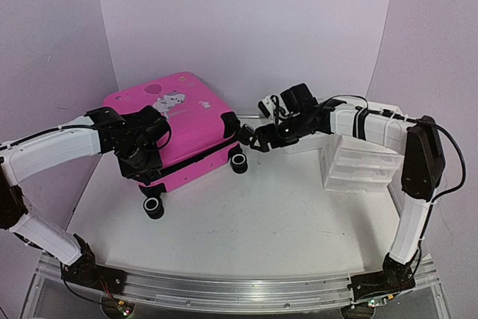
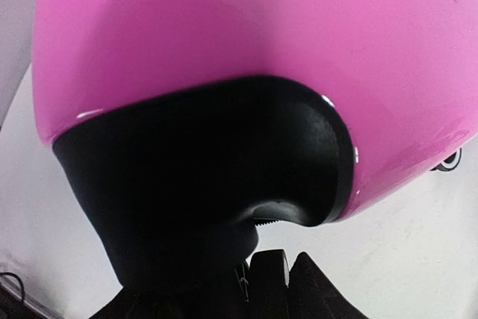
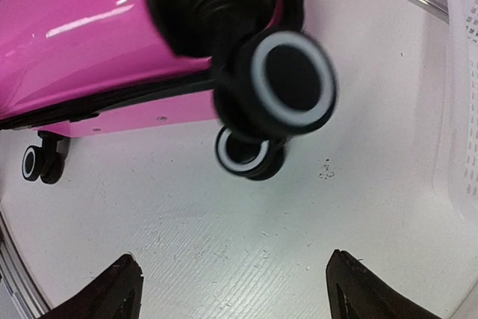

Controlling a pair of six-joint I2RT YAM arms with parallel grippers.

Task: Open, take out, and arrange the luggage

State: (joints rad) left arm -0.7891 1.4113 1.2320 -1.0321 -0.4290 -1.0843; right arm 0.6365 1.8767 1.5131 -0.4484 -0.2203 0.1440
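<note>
A large hot-pink hard-shell suitcase [image 1: 187, 121] is shown lying flat toward the far left of the white tabletop [image 1: 261, 214]. It appears shut, so opening, emptying and arranging are all judged undone. The right gripper [image 3: 239, 293] is spread wide and empty, just beside a black wheel [image 3: 293, 72] at the case's right corner. The left gripper [image 1: 142, 158] is set against the near-left corner. Its jaws are lost in dark shapes, so its grip cannot be told. The contents are hidden.

A fixed camera looked down from high at the near edge over the table [image 1: 261, 214]. The left wrist camera sat almost against the luggage [image 2: 261, 28]; the right one closely faced its wheels [image 3: 291, 84]. All shared the luggage.
</note>
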